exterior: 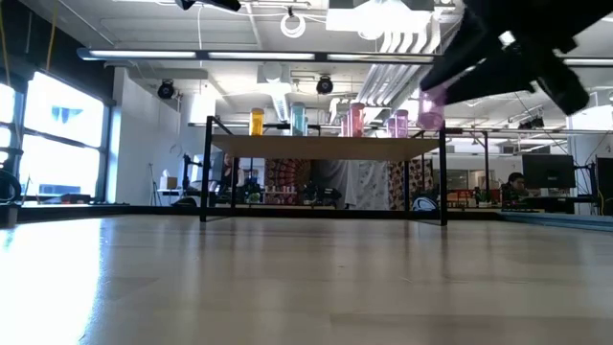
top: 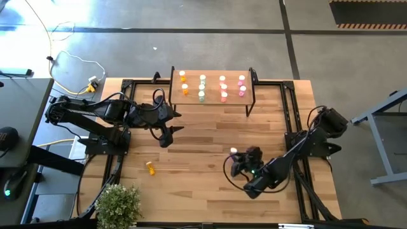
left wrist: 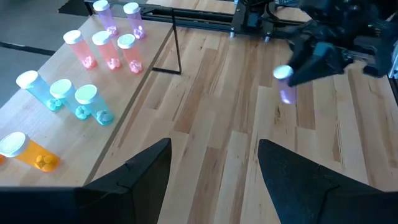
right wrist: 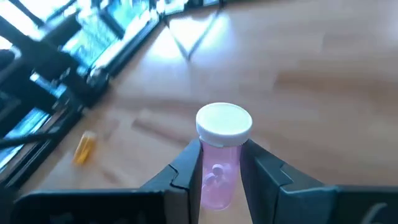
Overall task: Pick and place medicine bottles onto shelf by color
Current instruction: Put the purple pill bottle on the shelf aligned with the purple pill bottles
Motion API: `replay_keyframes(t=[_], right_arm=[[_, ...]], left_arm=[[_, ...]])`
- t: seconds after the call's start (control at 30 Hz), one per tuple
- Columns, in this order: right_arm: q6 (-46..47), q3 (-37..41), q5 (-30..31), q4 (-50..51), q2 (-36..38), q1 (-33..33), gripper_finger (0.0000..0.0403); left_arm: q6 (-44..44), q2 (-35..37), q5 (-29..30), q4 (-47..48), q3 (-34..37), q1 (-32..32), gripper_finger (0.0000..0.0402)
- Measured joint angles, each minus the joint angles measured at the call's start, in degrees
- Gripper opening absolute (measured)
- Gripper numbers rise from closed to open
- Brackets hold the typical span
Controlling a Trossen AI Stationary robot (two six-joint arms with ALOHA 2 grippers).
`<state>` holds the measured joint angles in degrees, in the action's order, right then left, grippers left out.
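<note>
The right gripper squeezes a pink bottle above the table's front right part; next, carry it to the shelf's right end, by the pinks. The left gripper waits open

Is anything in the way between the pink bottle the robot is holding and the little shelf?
Nothing visible. The right gripper holds the magenta pink bottle with the white cap above bare tabletop, and the wood between it and the small light-wood shelf on black legs is open. The left gripper waits off to the side.

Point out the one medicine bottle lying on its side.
The orange bottle on the table near the plant; every other bottle stands upright on the shelf or is held.
</note>
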<state>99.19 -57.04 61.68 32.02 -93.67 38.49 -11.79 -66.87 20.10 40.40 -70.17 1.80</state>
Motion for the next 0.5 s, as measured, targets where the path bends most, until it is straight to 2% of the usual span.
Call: replay_keyframes(t=[0.27,0.5], right_arm=[[-11.37,0.0,15.21,2.76,0.0,-6.52,0.0079],[-22.78,0.0,23.1,2.77,0.0,-12.24,0.0079]], left_arm=[[2.29,0.0,0.07,0.0,0.0,0.0,0.0229],[4.5,0.0,0.22,0.0,0.0,0.0,0.0229]])
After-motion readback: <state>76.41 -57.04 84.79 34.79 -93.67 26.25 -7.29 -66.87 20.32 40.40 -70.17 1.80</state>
